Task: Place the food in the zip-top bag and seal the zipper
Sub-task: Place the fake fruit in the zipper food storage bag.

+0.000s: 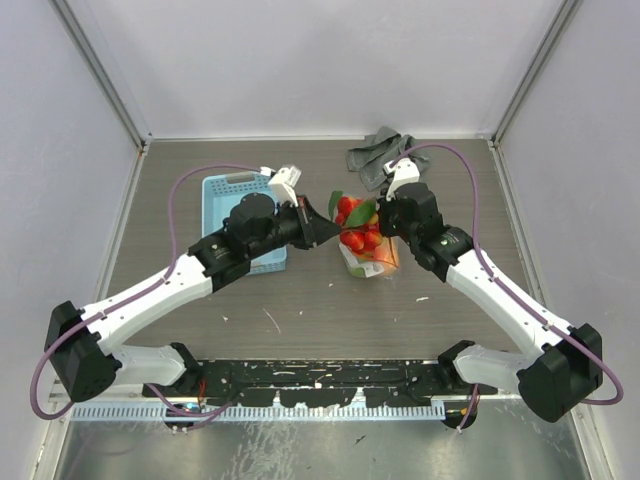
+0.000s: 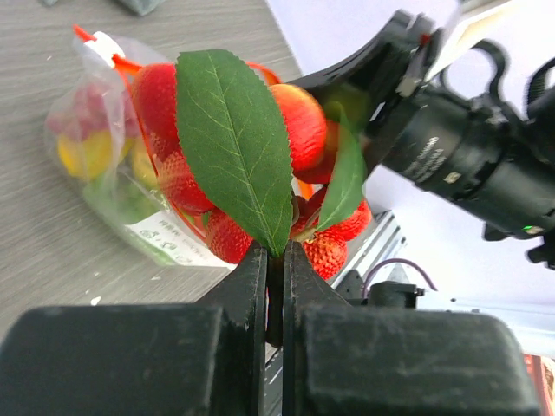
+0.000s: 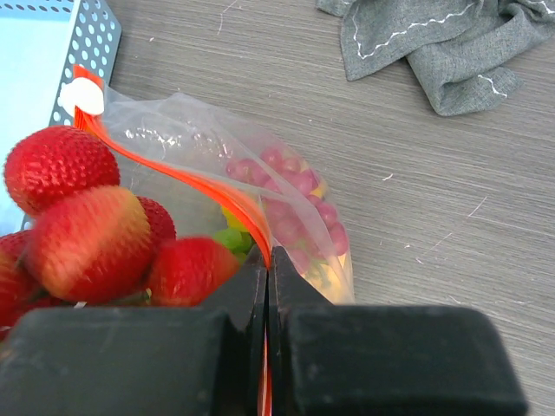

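The clear zip-top bag (image 1: pixel 368 262) lies mid-table with purple grapes (image 3: pixel 299 186), green grapes and a yellow lemon (image 2: pixel 87 154) inside. My left gripper (image 2: pixel 276 251) is shut on the stem of the red strawberries (image 2: pixel 299 117) with green leaves (image 2: pixel 230 139), holding the bunch at the bag's mouth (image 1: pixel 355 222). My right gripper (image 3: pixel 267 256) is shut on the red-orange zipper (image 3: pixel 186 178) at the bag's mouth edge, holding it up. The strawberries also fill the left of the right wrist view (image 3: pixel 87 234). The peach is not plainly visible.
A light blue plastic basket (image 1: pixel 222 205) stands left of the bag, behind my left arm. A crumpled grey cloth (image 1: pixel 378 155) lies at the back, also at the top right of the right wrist view (image 3: pixel 434 43). White walls enclose the table.
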Tool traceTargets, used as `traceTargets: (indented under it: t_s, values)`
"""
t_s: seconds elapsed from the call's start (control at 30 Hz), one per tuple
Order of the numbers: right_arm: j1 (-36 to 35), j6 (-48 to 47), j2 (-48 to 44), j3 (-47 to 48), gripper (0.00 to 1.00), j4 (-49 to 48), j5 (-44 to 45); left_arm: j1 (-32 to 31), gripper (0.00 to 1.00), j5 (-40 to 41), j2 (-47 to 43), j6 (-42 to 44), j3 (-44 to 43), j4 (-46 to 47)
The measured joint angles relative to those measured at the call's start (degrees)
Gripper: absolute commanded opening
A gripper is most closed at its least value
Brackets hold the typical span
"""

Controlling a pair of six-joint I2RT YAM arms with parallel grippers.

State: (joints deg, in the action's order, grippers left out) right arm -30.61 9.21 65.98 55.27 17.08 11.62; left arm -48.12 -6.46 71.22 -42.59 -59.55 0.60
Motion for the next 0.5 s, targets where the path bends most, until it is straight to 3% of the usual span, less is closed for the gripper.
traceTargets:
  t_s: [0.5]
  values:
    - [0.0,0.2,-0.5,-0.9,0.0,-1.0,-0.8,-0.3,0.0,2.2,2.5,4.7,-2.5,-13.9]
